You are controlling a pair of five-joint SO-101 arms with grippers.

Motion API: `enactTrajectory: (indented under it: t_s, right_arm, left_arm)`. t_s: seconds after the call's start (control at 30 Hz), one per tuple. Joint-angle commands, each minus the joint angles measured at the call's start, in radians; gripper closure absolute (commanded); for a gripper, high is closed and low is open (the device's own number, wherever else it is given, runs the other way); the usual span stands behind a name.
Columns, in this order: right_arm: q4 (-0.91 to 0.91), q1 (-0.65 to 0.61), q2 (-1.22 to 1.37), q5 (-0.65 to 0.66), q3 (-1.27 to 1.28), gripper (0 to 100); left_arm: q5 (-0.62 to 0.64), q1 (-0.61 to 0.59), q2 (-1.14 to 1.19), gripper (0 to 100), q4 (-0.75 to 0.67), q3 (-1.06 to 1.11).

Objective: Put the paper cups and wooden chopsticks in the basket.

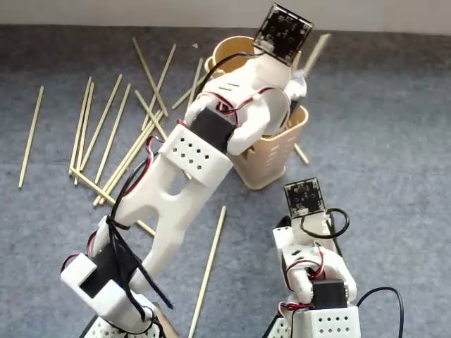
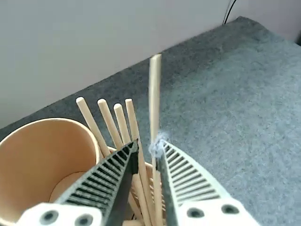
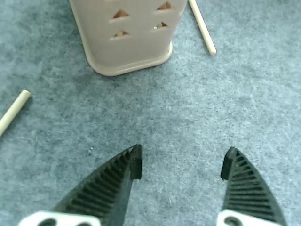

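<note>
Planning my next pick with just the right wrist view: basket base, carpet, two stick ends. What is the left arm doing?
Observer: The left arm hangs over the basket, jaws opening around an upright chopstick.
Operator: What's inside already?
Observer: A paper cup, with four chopsticks beside it.
Operator: Where are the loose ones?
Observer: Most loose chopsticks lie scattered on the carpet left of the basket.

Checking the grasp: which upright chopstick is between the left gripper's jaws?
The tallest chopstick, between the left gripper's opening jaws; the four shorter chopsticks beside it stand loose in the basket.
</note>
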Motion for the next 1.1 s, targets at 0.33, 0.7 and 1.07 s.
enactTrajectory:
  t_s: [0.33, 0.7, 1.07]
  right_arm:
    - [0.004, -0.01, -0.01, -0.003, -0.002, 72.4]
    - [0.004, -0.01, -0.01, -0.003, -0.002, 72.4]
    - [0.004, -0.01, -0.01, -0.003, -0.002, 72.4]
  left_arm:
    - [-0.074, -0.476, -0.272, 90, 0.351, -0.042]
    - [-0.606, -0.771, 0.189, 90, 0.422, 0.148]
    - [-0.609, -0.773, 0.657, 78, 0.545, -0.317]
